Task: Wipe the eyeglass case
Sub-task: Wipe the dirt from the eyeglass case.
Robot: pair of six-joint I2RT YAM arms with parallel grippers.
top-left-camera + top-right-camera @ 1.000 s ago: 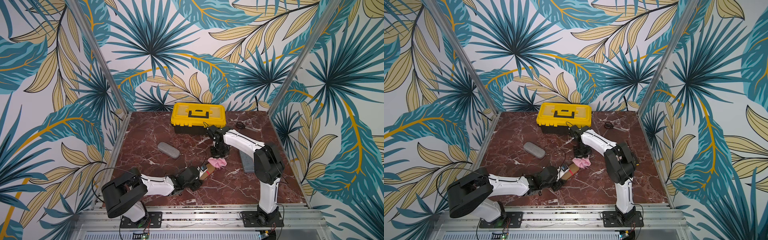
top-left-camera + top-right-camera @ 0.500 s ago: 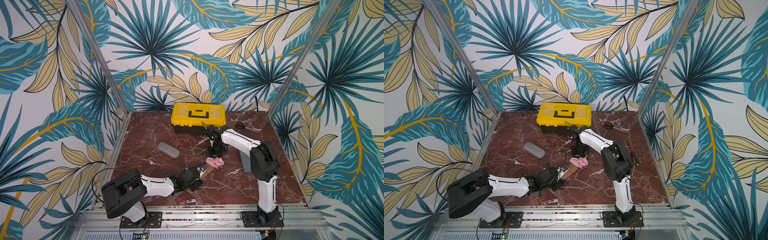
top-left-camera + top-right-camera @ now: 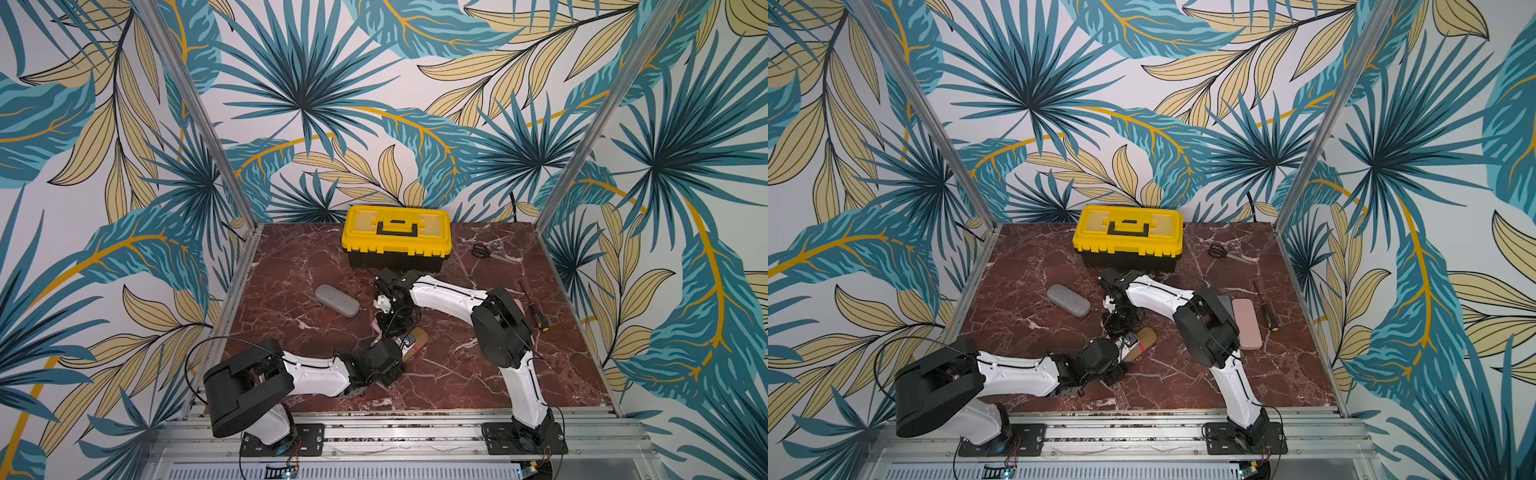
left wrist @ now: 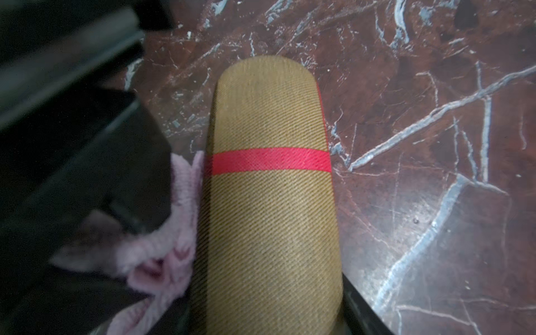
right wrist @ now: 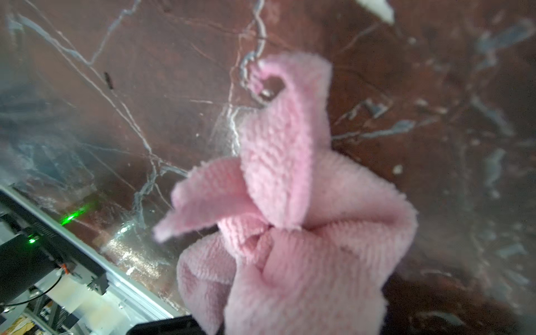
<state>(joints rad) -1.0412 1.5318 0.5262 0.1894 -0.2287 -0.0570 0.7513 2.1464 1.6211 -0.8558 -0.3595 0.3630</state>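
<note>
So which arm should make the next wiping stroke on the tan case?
Right. The right hand grips the pink cloth, which lies against the side of the tan eyeglass case. The left hand is shut on that case, so it can only steady it.

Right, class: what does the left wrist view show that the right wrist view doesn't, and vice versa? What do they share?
Left wrist only: the tan eyeglass case with its red band. Right wrist only: the metal rail at the table's edge and a green light. Both: the pink cloth and the marble tabletop.
</note>
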